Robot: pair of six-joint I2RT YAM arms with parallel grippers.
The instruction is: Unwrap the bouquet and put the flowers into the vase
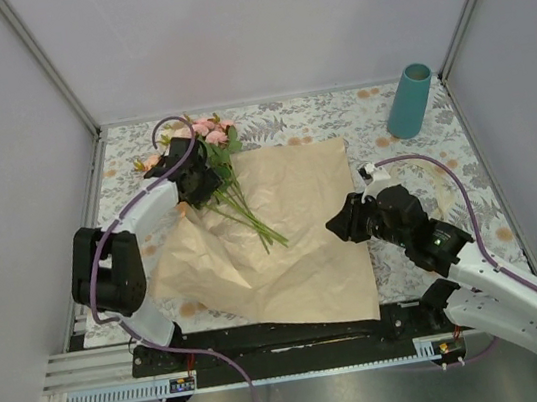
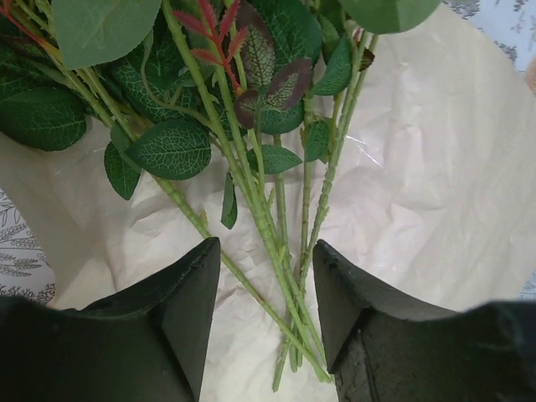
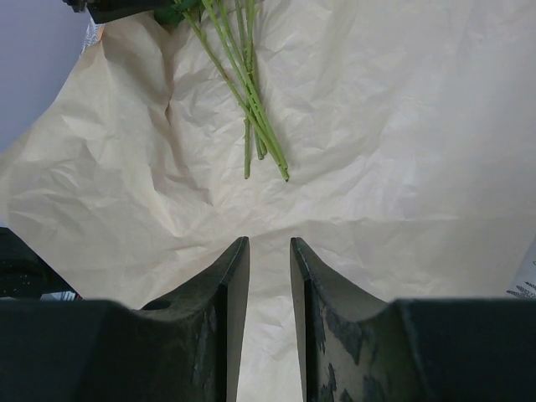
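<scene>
As the kraft paper [image 1: 306, 251] lies opened out flat on the worktop [image 1: 307, 119], the left hand [image 2: 266, 248] is shown poised low over the flowers [image 2: 251, 180], its fingers spread to either side of the green stems, with the bundle lying between them; no squeeze on it can be made out. The stems are seen running lengthwise through that gap, crossing the line on which the fingers would meet, with the cut ends lying back toward the palm and the leaves, then the pink and peach heads, stretched out ahead of the hand. That alignment is judged to be what the coming pinch depends on: the bundle is loose and fanned at its ends, so a stem or two could be left outside the fingers. The right hand [image 3: 269, 244] is held well above bare paper, its fingers narrowly parted with nothing between them; the stem ends are seen well ahead of it and slightly to its left. The left hand is therefore taken to be the one placed for the lift, the unwrapping being judged done. Farthest off, the vase [image 1: 409, 101] is stood upright near the far corner of the worktop, well beyond the right hand and far across to the right of the left hand, off the paper. No stem is seen rising from its open mouth, and what lies inside cannot be told.
</scene>
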